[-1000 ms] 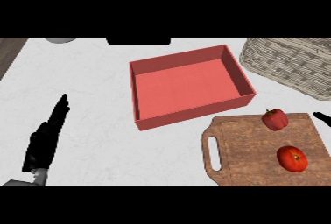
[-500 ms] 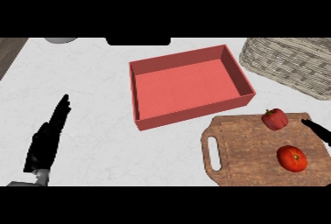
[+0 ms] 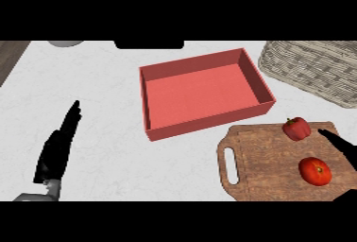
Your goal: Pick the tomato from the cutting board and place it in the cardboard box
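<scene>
- White counter (image 3: 125, 156) carries a red box (image 3: 202, 97) and cutting board (image 3: 279, 163).
- Reach step: right hand (image 3: 343, 147), fingers straight, nears the tomato (image 3: 315, 171).
- Next: curl round it.
- Left hand (image 3: 57, 149) rests open.

Wicker basket (image 3: 314, 71) top right; red pepper (image 3: 296, 128) on board.

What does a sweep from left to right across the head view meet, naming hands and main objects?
Left hand → red box → cutting board's handle end → red pepper → tomato → right hand.
</scene>
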Action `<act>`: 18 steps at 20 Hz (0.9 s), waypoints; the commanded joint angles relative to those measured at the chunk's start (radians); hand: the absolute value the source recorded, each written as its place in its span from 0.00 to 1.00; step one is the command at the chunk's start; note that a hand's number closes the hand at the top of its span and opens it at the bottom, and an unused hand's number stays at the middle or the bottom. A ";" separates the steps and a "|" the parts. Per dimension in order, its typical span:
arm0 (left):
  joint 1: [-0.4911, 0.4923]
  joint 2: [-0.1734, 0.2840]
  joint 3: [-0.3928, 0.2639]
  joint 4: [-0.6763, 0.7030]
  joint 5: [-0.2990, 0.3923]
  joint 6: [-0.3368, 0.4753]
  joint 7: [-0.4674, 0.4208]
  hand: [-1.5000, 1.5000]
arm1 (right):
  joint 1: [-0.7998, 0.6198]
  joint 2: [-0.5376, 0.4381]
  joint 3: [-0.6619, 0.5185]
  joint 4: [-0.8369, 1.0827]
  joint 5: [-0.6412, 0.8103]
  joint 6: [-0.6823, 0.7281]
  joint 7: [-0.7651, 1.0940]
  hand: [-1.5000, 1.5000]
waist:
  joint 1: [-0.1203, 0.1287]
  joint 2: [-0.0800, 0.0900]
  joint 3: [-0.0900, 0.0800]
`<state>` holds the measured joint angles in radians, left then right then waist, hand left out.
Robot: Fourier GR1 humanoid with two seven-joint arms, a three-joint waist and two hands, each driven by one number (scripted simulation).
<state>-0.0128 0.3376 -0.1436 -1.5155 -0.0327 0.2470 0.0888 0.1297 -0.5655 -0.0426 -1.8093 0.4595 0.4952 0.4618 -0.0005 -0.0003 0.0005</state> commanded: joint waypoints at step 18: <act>0.010 -0.090 0.119 -0.052 -0.103 -0.126 0.034 0.50 | -0.001 0.216 -0.022 0.053 0.225 0.001 -0.077 0.00 | 0.000 0.000 0.000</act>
<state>-0.0088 0.2717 -0.0264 -1.5474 -0.1075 0.1271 0.1091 0.1190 -0.4068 -0.0886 -1.7413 0.6381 0.5141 0.3634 -0.0006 -0.0005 -0.0001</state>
